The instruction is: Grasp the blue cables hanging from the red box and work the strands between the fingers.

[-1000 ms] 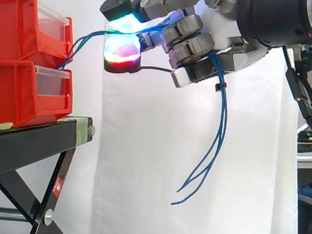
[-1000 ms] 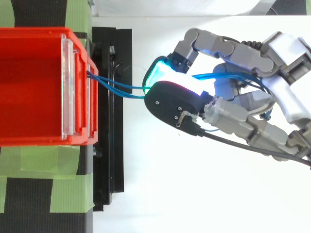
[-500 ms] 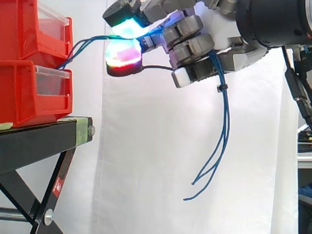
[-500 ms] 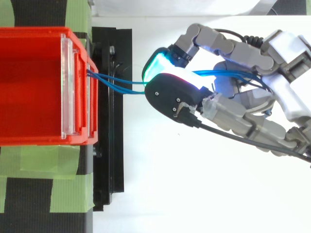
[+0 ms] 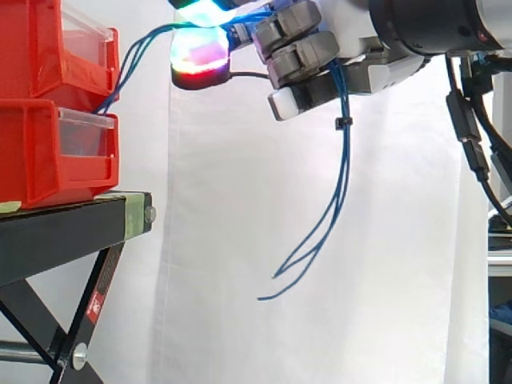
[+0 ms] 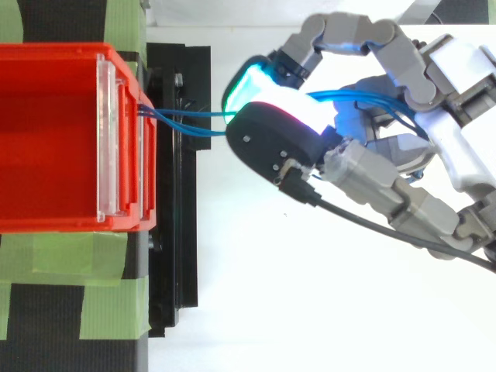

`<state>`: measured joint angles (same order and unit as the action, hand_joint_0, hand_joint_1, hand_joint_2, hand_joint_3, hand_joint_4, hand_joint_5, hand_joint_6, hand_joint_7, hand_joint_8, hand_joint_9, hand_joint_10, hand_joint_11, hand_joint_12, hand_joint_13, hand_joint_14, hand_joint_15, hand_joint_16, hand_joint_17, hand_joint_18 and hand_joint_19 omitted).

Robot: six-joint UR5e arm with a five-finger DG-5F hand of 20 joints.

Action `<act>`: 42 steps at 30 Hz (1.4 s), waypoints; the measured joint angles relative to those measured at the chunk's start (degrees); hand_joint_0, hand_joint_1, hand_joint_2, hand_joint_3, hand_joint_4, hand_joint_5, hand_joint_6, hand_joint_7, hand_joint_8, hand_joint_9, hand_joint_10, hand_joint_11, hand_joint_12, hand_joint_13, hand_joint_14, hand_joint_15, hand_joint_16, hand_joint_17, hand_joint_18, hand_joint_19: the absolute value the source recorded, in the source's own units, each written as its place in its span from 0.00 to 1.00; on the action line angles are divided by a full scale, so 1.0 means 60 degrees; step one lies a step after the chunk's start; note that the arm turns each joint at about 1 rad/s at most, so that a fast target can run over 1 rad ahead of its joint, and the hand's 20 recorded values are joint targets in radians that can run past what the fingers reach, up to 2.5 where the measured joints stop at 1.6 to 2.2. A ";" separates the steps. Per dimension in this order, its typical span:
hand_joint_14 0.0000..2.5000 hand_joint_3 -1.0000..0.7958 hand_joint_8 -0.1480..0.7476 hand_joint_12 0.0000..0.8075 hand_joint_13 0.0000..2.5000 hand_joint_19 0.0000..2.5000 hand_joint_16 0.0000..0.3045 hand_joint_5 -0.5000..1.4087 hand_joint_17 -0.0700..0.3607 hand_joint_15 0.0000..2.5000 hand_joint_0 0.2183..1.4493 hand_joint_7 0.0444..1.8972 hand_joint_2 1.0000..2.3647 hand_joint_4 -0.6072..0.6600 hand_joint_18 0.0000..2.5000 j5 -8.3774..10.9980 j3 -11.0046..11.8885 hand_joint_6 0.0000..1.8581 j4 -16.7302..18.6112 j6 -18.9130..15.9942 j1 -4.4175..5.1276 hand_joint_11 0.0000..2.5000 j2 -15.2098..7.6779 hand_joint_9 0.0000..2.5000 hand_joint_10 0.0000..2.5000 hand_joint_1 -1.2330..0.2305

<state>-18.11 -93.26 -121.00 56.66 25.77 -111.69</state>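
Hand [image 5: 356,36]: I see it at the top of the side view, reaching in from the right, level with the upper bin [image 5: 32,48] and well clear of it.
Grip: I read it as closed on the cables [image 5: 346,176]. Two glowing fingertips [image 5: 200,56] pinch the strands between them, and the other fingers curl over the strands further back.
Fingertips from above: a cyan-green pad [image 6: 244,85] lies against a black-backed pad, and the blue strands enter the gap between the two.
Cables, fixed end: in the side view they leave the bin fronts at the seam between the upper bin and the lower bin [image 5: 40,152]. From above, I see them come out of the red front wall [image 6: 147,155].
Cables, span: the strands [image 6: 186,116] cross the open gap from bin to hand, rising to the pinch.
Cables, free end: they drop from under the curled fingers, gathered by a small black tie [image 5: 344,122]. Below it they fan into loose ends that hang in the air.
Stand [image 5: 72,232]: black, carrying both bins, with green tape [image 6: 108,318] on its top.
Background: white curtain [image 5: 240,200].
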 measured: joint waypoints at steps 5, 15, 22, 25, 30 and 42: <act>1.00 0.65 0.65 0.60 0.59 0.33 0.18 0.66 0.45 0.64 0.87 0.78 0.01 0.64 0.72 0.0039 0.0000 0.01 0.0040 0.0110 -0.0003 1.00 -0.0006 0.42 1.00 0.38; 1.00 0.72 0.65 0.60 0.59 0.33 0.18 0.33 0.45 0.64 0.70 0.65 0.18 0.51 0.72 0.0477 -0.0001 0.71 -0.0360 -0.0246 -0.0015 1.00 -0.0213 0.42 1.00 0.31; 1.00 0.55 0.65 0.60 0.59 0.33 0.18 0.35 0.45 0.64 0.47 0.65 0.47 0.43 0.72 0.0566 0.0000 0.67 -0.0691 -0.0954 0.0079 1.00 -0.0333 0.42 1.00 0.30; 1.00 0.66 0.65 0.60 0.59 0.33 0.18 0.63 0.45 0.64 0.87 0.86 0.01 0.55 0.72 0.0553 0.0000 0.12 -0.0824 -0.1067 0.0105 1.00 -0.0349 0.42 1.00 0.39; 1.00 0.62 0.65 0.60 0.59 0.33 0.18 0.68 0.45 0.64 0.70 0.77 0.22 0.66 0.72 0.0495 0.0001 0.01 -0.0837 -0.1136 0.0124 1.00 -0.0447 0.42 1.00 0.38; 1.00 0.61 0.65 0.60 0.59 0.33 0.18 0.29 0.45 0.64 0.54 0.61 0.07 0.60 0.72 0.0311 0.0001 0.75 0.0118 -0.0830 0.0154 1.00 -0.0737 0.42 1.00 0.26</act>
<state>-16.24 -93.25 -120.29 51.68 26.70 -116.12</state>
